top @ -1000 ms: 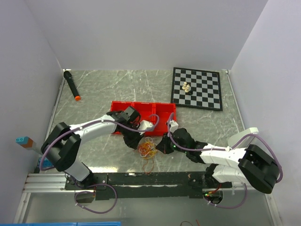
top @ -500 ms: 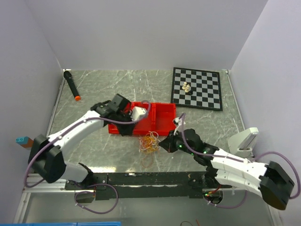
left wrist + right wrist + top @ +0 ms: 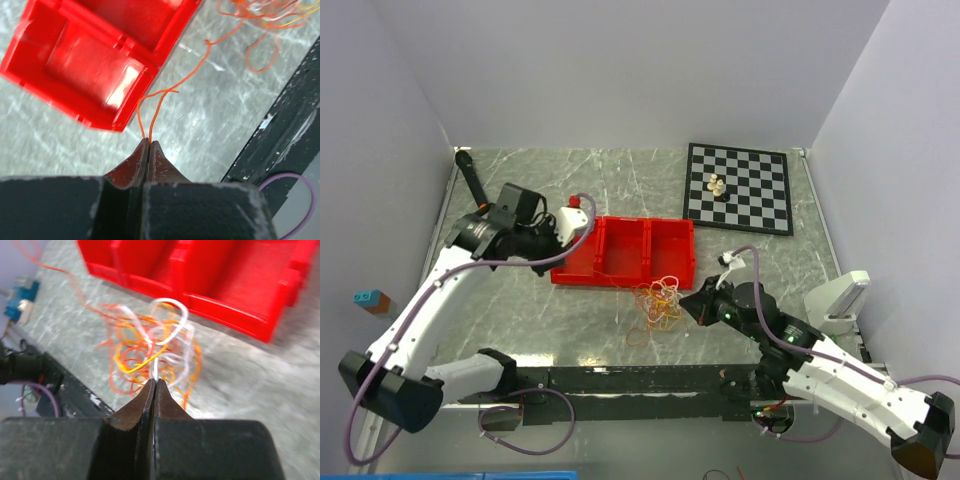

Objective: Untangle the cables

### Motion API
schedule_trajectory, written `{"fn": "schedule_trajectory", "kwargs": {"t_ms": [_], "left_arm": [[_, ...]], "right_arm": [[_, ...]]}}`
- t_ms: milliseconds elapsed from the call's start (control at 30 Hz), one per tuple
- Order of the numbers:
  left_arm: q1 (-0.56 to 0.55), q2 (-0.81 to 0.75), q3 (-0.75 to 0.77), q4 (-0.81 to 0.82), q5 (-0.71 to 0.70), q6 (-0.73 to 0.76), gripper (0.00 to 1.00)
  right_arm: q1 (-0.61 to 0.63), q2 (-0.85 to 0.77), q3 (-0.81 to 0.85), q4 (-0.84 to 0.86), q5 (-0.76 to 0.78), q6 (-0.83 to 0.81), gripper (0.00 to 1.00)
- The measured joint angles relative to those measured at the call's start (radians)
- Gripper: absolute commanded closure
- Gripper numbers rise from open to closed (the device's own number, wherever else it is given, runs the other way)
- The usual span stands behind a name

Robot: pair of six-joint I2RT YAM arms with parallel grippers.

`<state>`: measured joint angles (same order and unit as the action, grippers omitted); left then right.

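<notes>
The cables (image 3: 660, 300) form a loopy clump of orange, yellow and white on the table just in front of the red tray (image 3: 610, 282). My left gripper (image 3: 556, 250) is at the tray's left end. In the left wrist view it (image 3: 148, 142) is shut on a loop of orange cable (image 3: 170, 87) that runs off toward the clump (image 3: 260, 10). My right gripper (image 3: 688, 303) is right of the clump. In the right wrist view it (image 3: 155, 382) is shut on a white cable (image 3: 156, 367) at the clump's (image 3: 145, 347) near edge.
A chessboard (image 3: 738, 187) with a few pieces (image 3: 717, 186) lies at the back right. A black marker (image 3: 470, 178) lies at the back left. A white object (image 3: 840, 295) sits at the right edge. A black rail (image 3: 640, 380) runs along the near edge.
My left gripper has pulled away to the left and back, drawing the orange cable out. My right gripper has drawn back to the right. The clump has shifted right and spread.
</notes>
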<state>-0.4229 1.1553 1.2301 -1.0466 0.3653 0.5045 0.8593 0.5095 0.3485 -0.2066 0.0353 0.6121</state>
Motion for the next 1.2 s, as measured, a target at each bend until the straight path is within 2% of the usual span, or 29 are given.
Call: {"fn": "schedule_trajectory", "kwargs": {"t_ms": [167, 467, 567, 700, 833, 967, 1200], "left_arm": [[0.093, -0.072, -0.016, -0.005, -0.056, 0.008, 0.99], [0.466, -0.106, 0.038, 0.133, -0.122, -0.019, 0.99], [0.626, -0.068, 0.123, 0.166, -0.067, -0.036, 0.99], [0.819, 0.043, 0.312, 0.165, 0.057, -0.046, 0.99], [0.853, 0.074, 0.386, 0.167, 0.137, -0.069, 0.99], [0.870, 0.054, 0.436, 0.215, 0.158, -0.147, 0.99], [0.928, 0.050, 0.563, 0.422, 0.037, -0.419, 0.99]], "right_arm": [[0.000, -0.056, 0.019, -0.127, 0.079, 0.027, 1.00], [0.000, -0.141, 0.056, -0.309, 0.190, 0.080, 1.00], [0.000, -0.144, 0.067, -0.373, 0.223, 0.117, 1.00], [0.000, -0.188, 0.066, -0.431, 0.229, 0.150, 1.00], [0.000, -0.208, 0.066, -0.445, 0.230, 0.166, 1.00], [0.001, -0.150, 0.066, -0.462, 0.232, 0.192, 1.00], [0.078, -0.048, 0.039, -0.464, 0.239, 0.293, 1.00]]}}
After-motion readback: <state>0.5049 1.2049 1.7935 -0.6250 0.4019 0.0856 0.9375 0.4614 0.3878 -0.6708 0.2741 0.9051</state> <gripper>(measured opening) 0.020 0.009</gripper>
